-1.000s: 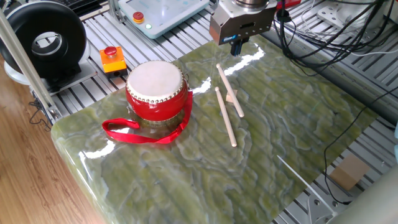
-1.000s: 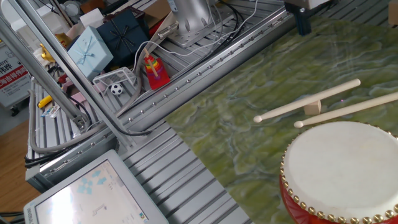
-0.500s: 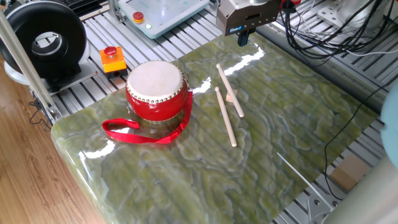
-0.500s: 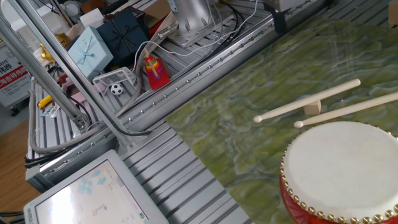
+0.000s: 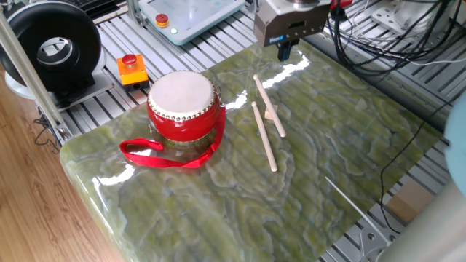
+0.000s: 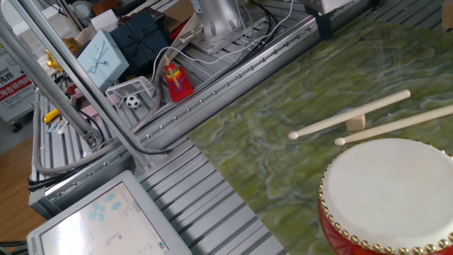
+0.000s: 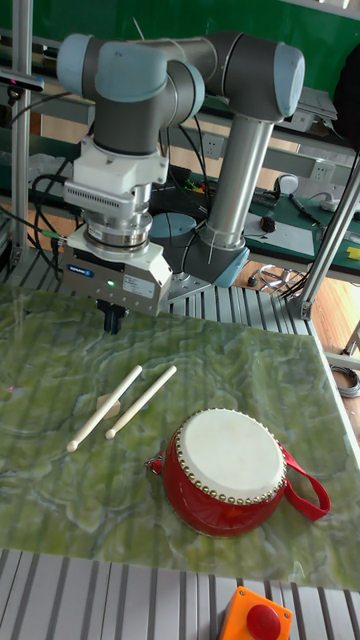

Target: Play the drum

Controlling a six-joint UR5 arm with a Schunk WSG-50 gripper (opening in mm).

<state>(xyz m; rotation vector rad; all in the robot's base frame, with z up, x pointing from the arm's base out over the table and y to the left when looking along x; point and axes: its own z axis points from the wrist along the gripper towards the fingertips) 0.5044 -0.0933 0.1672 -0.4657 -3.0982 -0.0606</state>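
The green marbled table top (image 5: 342, 138) carries everything of note, set on a frame of ribbed aluminium rails (image 6: 212, 205). Above its far edge, as the tall fixed view has it, stands the grey UR5 arm (image 7: 240, 150), wrist pointing down, with the boxy gripper (image 7: 113, 320) hanging over the table near that edge and well apart from all that lies on it. Its dark fingers look pressed together into 1 narrow stub with no gap visible between them, and nothing is in their hold. The drum (image 5: 184, 106) sits upright on the table near the corner closest to the orange box, its white skin facing up, a ring of pale studs around the rim, its red body resting on the surface. Its red ribbon strap (image 5: 156, 154) trails in a loop across the table toward the wooden-floor side. Beside the drum, between it and the gripper, lie 2 pale wooden drumsticks (image 5: 263, 135), nearly parallel; the one farther from the drum is propped at a tilt on a small wooden block (image 6: 356, 122), while the other lies flat on the table, just beside the drum. Off the table, on the rails near the drum's corner, stands an orange box with a red button (image 5: 131, 67), and farther out a black round fan-like device (image 5: 51, 47).
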